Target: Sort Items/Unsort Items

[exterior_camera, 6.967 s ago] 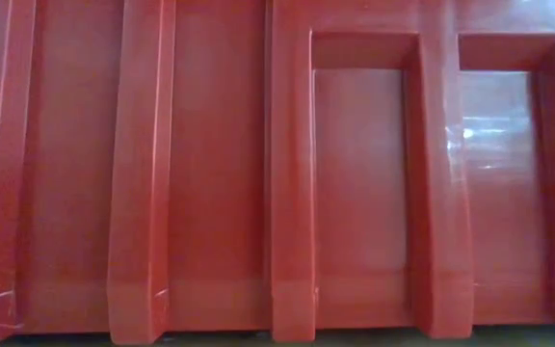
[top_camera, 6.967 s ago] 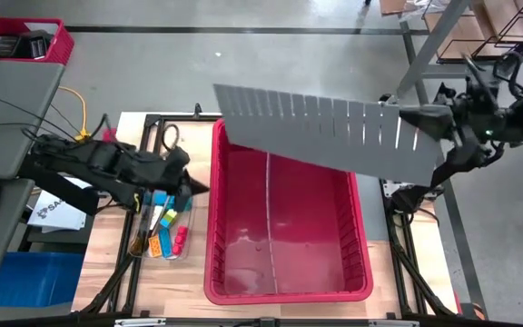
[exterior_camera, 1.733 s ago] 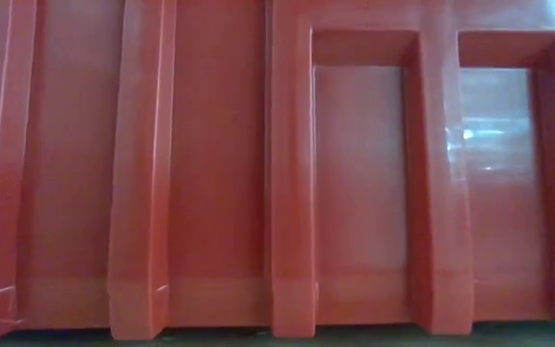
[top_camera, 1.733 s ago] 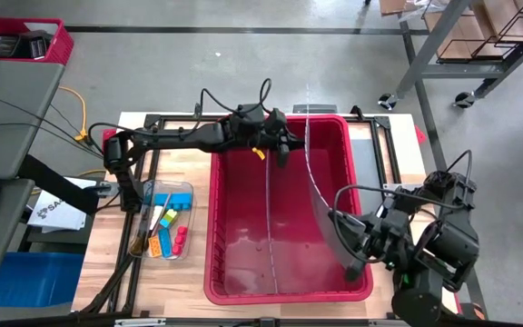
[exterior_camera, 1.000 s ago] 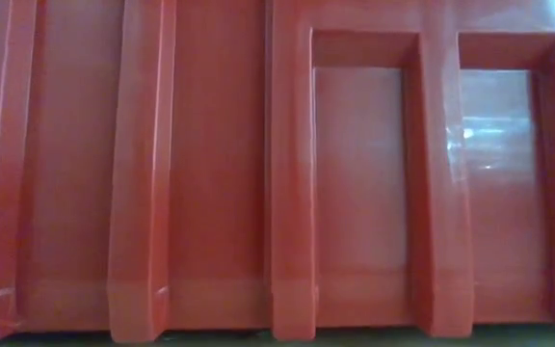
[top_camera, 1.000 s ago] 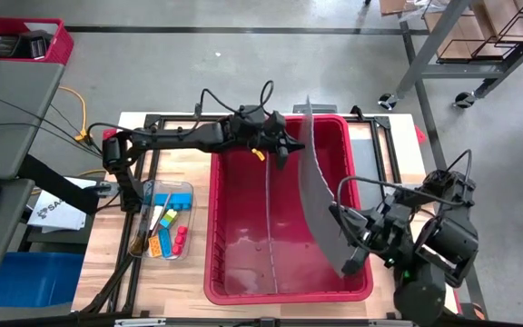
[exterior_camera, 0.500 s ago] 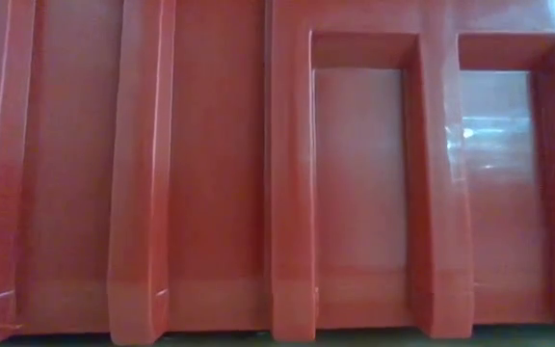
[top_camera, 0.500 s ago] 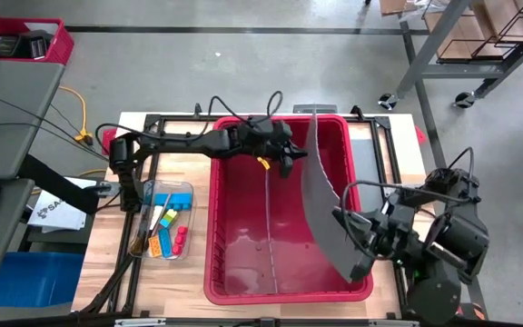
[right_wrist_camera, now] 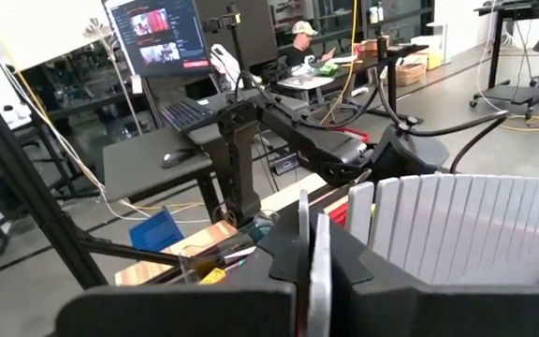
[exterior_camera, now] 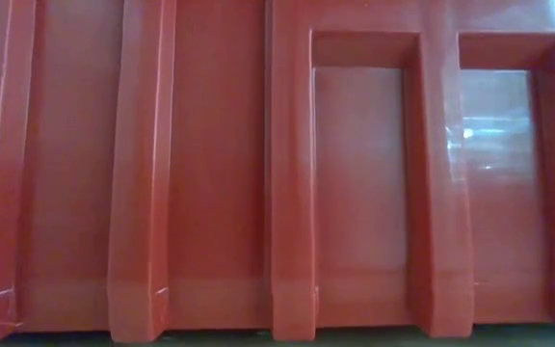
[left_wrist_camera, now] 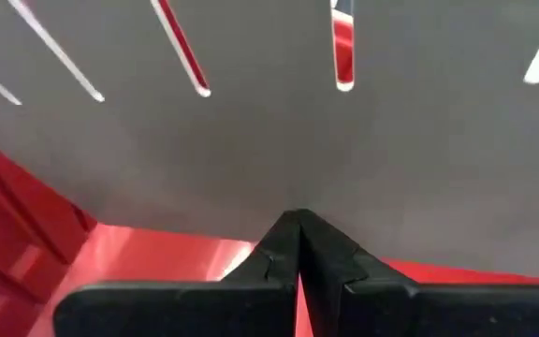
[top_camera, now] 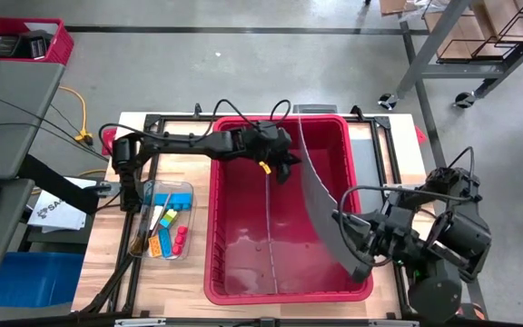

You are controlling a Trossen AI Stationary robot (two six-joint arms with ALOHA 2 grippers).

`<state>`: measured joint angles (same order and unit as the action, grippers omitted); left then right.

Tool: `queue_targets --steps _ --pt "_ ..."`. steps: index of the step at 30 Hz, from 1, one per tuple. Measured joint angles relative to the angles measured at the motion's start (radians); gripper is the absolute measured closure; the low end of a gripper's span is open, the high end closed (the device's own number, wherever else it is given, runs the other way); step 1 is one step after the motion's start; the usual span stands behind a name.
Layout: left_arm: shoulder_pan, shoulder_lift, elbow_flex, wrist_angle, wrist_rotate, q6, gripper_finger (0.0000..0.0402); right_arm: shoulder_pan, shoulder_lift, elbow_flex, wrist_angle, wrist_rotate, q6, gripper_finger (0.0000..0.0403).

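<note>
Left of the red bin (top_camera: 243, 292), the items (top_camera: 166, 229) lie well apart from both grippers: the right gripper (top_camera: 360, 257) is clamped on one gray slotted panel (top_camera: 320, 202), the left gripper (top_camera: 284, 163) has its fingers together.

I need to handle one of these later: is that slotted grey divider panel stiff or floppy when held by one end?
Probably flexible: the grey divider panel curves visibly over the red bin, pinched at one end by the right gripper. Thin and slotted, so likely light.
</note>
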<state>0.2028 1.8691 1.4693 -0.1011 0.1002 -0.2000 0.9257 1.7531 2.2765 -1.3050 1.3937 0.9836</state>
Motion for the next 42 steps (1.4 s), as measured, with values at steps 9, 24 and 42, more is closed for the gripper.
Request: queue_targets --steps 9,24,42 --pt "0.008 0.054 0.0 0.076 -0.001 -0.02 0.0402 -0.001 -0.008 0.0 -0.026 -0.04 0.05 0.0403" --pt "0.035 0.063 -0.001 0.087 0.047 -0.033 0.0402 -0.035 -0.002 -0.013 -0.269 -0.249 0.398 0.0403" --pt "0.116 0.012 0.042 0.052 0.061 0.003 0.0402 -0.01 0.013 -0.126 -0.266 -0.184 0.614 0.0403"
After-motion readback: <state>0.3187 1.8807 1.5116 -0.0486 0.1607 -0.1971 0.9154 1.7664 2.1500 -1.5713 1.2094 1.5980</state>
